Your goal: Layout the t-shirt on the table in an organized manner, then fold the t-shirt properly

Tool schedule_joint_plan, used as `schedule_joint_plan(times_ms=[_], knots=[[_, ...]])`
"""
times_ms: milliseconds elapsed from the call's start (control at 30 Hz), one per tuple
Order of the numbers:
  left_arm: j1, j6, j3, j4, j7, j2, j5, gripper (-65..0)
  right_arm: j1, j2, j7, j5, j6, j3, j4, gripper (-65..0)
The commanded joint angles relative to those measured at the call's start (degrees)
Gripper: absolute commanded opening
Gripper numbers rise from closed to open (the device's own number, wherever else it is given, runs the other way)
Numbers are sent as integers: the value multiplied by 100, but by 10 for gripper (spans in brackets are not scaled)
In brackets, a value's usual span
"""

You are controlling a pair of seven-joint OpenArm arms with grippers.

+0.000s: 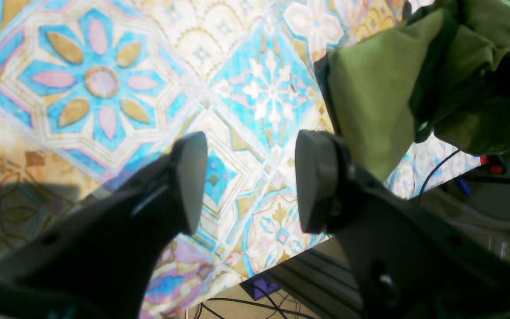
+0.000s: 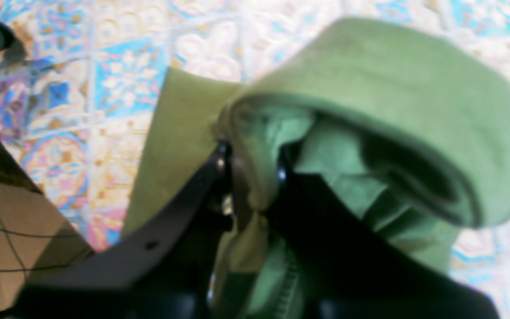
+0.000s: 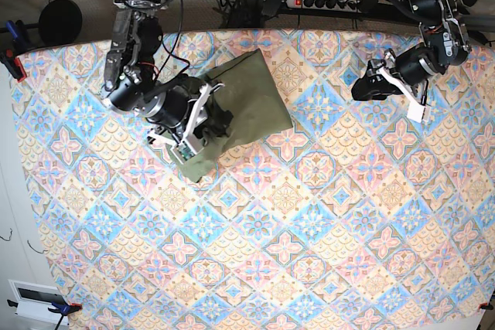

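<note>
The t-shirt (image 3: pixel 246 102) is found bunched and partly doubled over on the table (image 3: pixel 309 253), not yet spread flat. In the base view its long axis is judged to run diagonally, from a lower corner just below the right gripper (image 3: pixel 203 117) up and away to a far corner beyond it.

The right gripper is seen with its jaws drawn together on a gathered fold of the t-shirt; in the right wrist view (image 2: pixel 250 173) the pinched cloth is held between the pads, and the rest of the garment is draped over and ahead of the jaws. The greater part of the fabric lies ahead of that gripper and to one side of it.

The left gripper (image 1: pixel 250 181) is seen with its jaws standing apart and nothing between them. It is held above bare patterned cloth, well apart from the garment. In the left wrist view the t-shirt is observed beyond the fingertips and off to one side, at the upper corner of the view.

The right arm is therefore the nearer one, being in contact. It is judged that the free edge opposite the pinch would have to be reached by the left arm before the garment can be drawn out flat.
</note>
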Motion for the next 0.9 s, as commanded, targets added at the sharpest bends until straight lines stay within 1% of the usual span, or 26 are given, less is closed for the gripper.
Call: schedule_joint_plan(times_ms=[0,133,200,267,367,433,500,533,733,867], knots=[[-19,-29,-21,79,-81,-90,-124,-333,31,-40,122,119,19,-89,100,-648],[-28,-29,-21,79,-81,-81,-124,-333,66,-57,140,23,19,-309,73,-647],[-28,-29,-21,61,-81,-2,-124,-333,66,-57,140,23,19,-326,29,-642],[-28,-29,-21,52,-81,16,-124,-333,75,-57,140,23,19,-502,-59,-610],[-37,-29,-21,52,-81,25,-124,-333,75,-5,105,23,19,-748,-252,-521],[-37,-29,-21,52,-81,25,-124,-333,75,162,87,14,19,-924,-322,-451],[-37,-29,-21,52,-81,25,-124,-333,92,408,87,14,19,-1232,-340,-404],[-37,-29,-21,52,-81,25,-124,-333,145,514,87,14,19,-1381,-340,-390],[-37,-29,-21,52,-81,25,-115,-333,303,962,79,14,19,-1935,-278,-382],[-37,-29,-21,44,-81,25,-115,-333,268,1244,96,14,19,-1988,38,-382]])
